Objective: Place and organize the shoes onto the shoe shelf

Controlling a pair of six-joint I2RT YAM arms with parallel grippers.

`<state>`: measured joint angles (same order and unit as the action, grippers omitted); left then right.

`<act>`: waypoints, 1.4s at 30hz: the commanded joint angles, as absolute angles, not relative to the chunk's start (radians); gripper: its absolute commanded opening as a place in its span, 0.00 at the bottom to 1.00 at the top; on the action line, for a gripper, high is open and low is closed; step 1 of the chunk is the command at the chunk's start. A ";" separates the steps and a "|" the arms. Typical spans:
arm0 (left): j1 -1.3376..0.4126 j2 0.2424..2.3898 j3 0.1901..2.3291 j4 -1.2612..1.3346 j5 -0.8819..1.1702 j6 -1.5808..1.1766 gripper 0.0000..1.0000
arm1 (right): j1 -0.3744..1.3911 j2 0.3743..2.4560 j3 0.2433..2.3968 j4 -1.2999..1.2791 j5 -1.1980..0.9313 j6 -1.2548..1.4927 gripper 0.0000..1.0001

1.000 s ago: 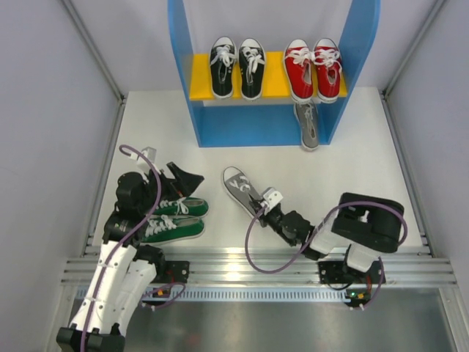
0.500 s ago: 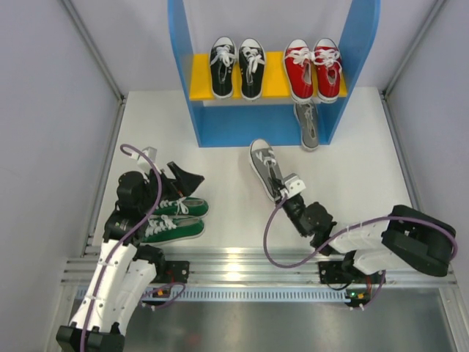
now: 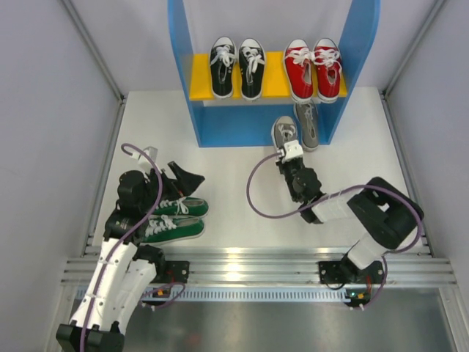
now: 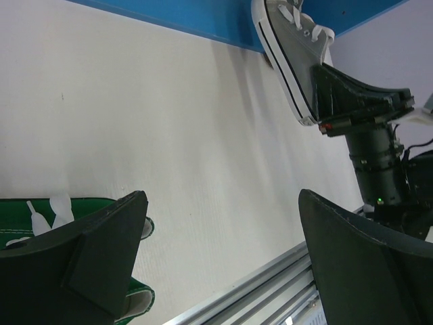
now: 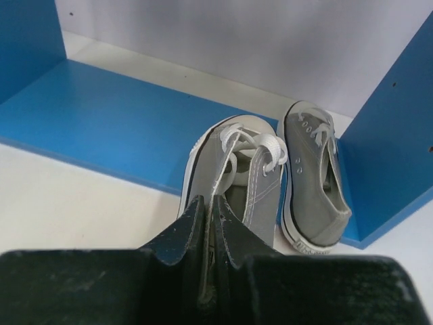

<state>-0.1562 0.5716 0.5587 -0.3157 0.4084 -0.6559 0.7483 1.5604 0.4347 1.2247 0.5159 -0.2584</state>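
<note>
The shoe shelf (image 3: 185, 81) stands at the back, with a black pair (image 3: 237, 67) and a red pair (image 3: 314, 67) on its yellow board. One grey shoe (image 3: 309, 125) lies on the blue base at the right. My right gripper (image 3: 289, 152) is shut on the side wall of the second grey shoe (image 3: 283, 134), whose toe is at the base's front edge, just left of the first. The wrist view shows the held shoe (image 5: 260, 183) beside the other (image 5: 314, 169). My left gripper (image 3: 179, 183) is open and empty above the green pair (image 3: 172, 218).
The shelf's blue base (image 5: 101, 122) stretches left of the grey shoes, and its right panel (image 5: 399, 149) stands close beside them. Grey walls close in the table on both sides. An aluminium rail (image 3: 242, 264) runs along the near edge.
My right arm has carried the grey shoe from the middle of the table back and right to the shelf's base, beside the other grey shoe. The left arm has not moved.
</note>
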 commanded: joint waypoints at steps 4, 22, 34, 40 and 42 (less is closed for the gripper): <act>-0.156 0.548 0.580 -0.270 0.423 -0.652 0.99 | 0.629 1.693 0.617 1.445 0.368 -0.219 0.00; -0.156 0.549 0.580 -0.268 0.414 -0.647 0.99 | 0.511 1.966 0.900 1.405 0.238 -0.189 0.00; -0.156 0.561 0.580 -0.270 0.416 -0.647 0.99 | 0.468 2.028 0.999 1.341 0.250 -0.193 0.00; -0.156 0.563 0.580 -0.268 0.416 -0.647 0.99 | 0.453 2.048 1.012 1.295 0.255 -0.198 0.00; -0.156 0.563 0.581 -0.270 0.416 -0.646 0.99 | 0.449 2.054 1.012 1.284 0.252 -0.198 0.00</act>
